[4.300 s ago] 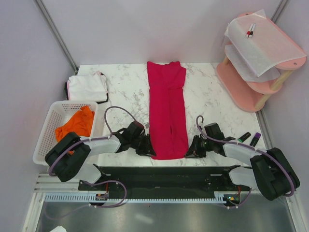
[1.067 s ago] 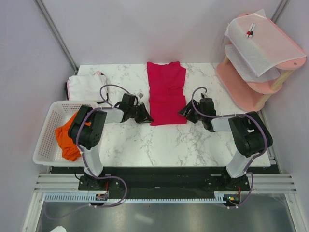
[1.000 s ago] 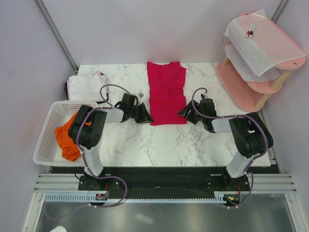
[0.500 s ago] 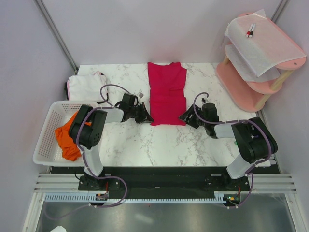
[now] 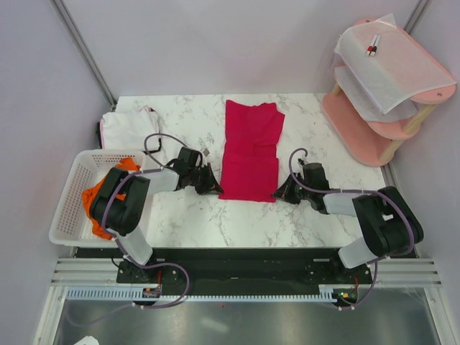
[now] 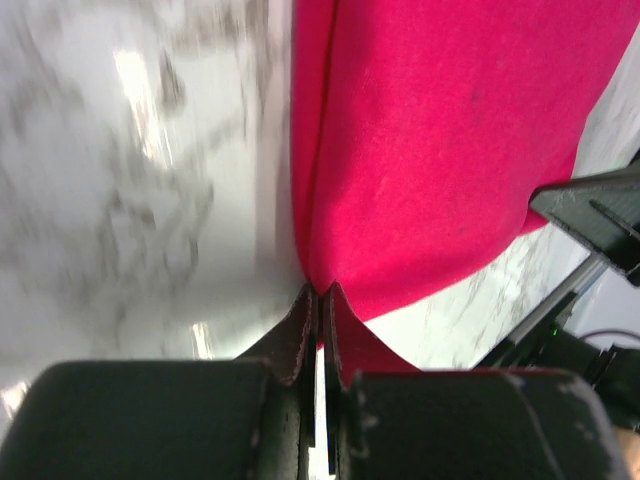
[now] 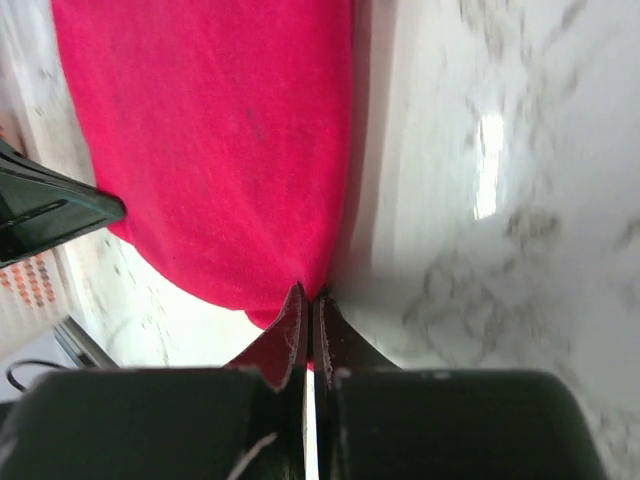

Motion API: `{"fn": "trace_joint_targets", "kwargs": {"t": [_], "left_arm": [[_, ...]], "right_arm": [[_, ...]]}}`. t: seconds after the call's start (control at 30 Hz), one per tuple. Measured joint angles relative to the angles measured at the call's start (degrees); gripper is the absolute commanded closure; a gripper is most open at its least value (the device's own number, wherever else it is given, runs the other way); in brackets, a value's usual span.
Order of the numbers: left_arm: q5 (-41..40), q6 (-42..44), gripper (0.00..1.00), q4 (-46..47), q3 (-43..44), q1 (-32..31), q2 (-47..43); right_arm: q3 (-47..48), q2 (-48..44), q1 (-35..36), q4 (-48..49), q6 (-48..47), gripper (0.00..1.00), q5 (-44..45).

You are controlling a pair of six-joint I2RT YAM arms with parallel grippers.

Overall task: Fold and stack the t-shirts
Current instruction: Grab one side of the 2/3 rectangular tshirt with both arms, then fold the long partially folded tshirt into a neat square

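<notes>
The crimson-red t-shirt lies folded in a long strip on the middle of the marble table. My left gripper is shut on its near left corner, and the pinched cloth shows at the jaw tips in the left wrist view. My right gripper is shut on its near right corner, which also shows in the right wrist view. The white t-shirt lies folded at the back left. The orange t-shirt is bunched in the basket, partly hidden by my left arm.
The white mesh basket stands at the left edge. A pink tiered shelf with translucent white sheets stands at the back right. Bare marble lies between the red shirt and the near edge.
The red shirt's near third was folded up onto its middle. Over the last second both grippers have drawn the folded shirt toward the near edge and slightly right.
</notes>
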Motion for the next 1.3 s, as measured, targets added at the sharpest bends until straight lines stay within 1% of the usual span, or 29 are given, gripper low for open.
{"fn": "trace_joint_targets", "kwargs": {"t": [0.13,0.27,0.4,0.47,0.53,0.67,0.8,0.97,1.1,1.3], "left_arm": [[-0.4,0.0,0.98,-2.8,-6.4,-2.4,-7.5],[-0.3,0.0,0.98,-6.5,-10.2,-5.4,-15.5],[-0.5,-0.2,0.98,-10.5,-10.4,-6.4,-22.9],[-1.4,-0.2,0.98,-12.5,-9.3,-6.4,-25.2],[-2.5,-0.2,0.98,-14.9,-6.6,-6.4,-26.6],[-5.5,-0.1,0.98,-18.0,1.9,-6.3,-25.9],[-7.5,0.5,0.98,-19.3,10.9,-5.8,-21.5],[-7.7,2.5,0.98,-20.8,22.2,-3.7,-11.5],[-6.6,3.5,0.98,-22.9,31.6,-1.4,-2.5],[-3.9,3.7,0.98,-24.0,40.8,1.5,7.0]], "right_arm": [[-2.3,-7.0,0.8,-8.1,-3.0,1.0,-1.3],[-5.8,-18.3,0.9,-16.2,-5.5,1.0,-3.6],[-6.5,-29.7,1.0,-22.3,-7.0,0.99,-5.4],[-5.6,-32.9,1.0,-24.1,-7.4,0.99,-5.6],[-3.2,-33.6,1.0,-25.4,-8.3,0.98,-5.1],[4.4,-29.0,1.0,-25.7,-10.6,0.97,-2.7],[11.8,-21.7,0.7,-24.3,-13.5,0.97,0.3],[22.9,-10.5,-0.7,-22.6,-17.0,0.95,3.8],[31.1,-1.9,-2.2,-20.3,-17.8,0.94,4.4],[39.7,9.2,-3.7,-17.2,-17.3,0.94,3.8]]}}
